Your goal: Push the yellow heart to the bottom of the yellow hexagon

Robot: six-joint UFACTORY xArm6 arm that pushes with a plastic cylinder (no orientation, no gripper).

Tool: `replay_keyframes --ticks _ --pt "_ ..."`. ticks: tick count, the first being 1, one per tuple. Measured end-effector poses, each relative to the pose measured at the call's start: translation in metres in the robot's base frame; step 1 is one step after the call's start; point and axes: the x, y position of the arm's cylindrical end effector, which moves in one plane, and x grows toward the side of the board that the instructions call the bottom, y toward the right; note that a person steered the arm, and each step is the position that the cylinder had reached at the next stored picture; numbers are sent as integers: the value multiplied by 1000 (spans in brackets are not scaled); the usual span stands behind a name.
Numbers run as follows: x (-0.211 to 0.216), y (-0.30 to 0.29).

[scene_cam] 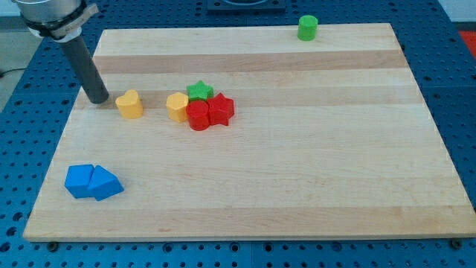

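Eight blocks lie on the wooden board (297, 186): two yellow, two red, two blue and, counting both greens, two more, which makes eight in all. My tip (99, 99) is a bare rod end with nothing to open or close, so it grasps nothing; it rests on the board near the view's left edge, in the upper half.

Just to the view's right of my tip sits the yellow heart (130, 104), close by, though I cannot tell whether the two touch. Farther right along the same line is the yellow hexagon (177, 107), apart from the heart with bare wood between them. The heart is therefore level with the hexagon on its left side, not below it.

Pressed against the hexagon's right side is a tight cluster: a green star (199, 91) toward the view's top, a red cylinder (198, 116) touching the hexagon, and a red star (221, 110) on the cluster's right. These crowd the hexagon's right and upper right; the wood under the hexagon, toward the view's bottom, has no block on it.

Well away, near the view's bottom left, a blue cube (78, 180) and a blue triangular block (105, 184) sit touching. A green cylinder (308, 27) stands alone at the board's top edge, right of centre.
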Motion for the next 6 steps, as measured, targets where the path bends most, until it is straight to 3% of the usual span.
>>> replay_keyframes --ticks 1,3,6 --pt "38 52" --pt "9 65" --pt "82 86"
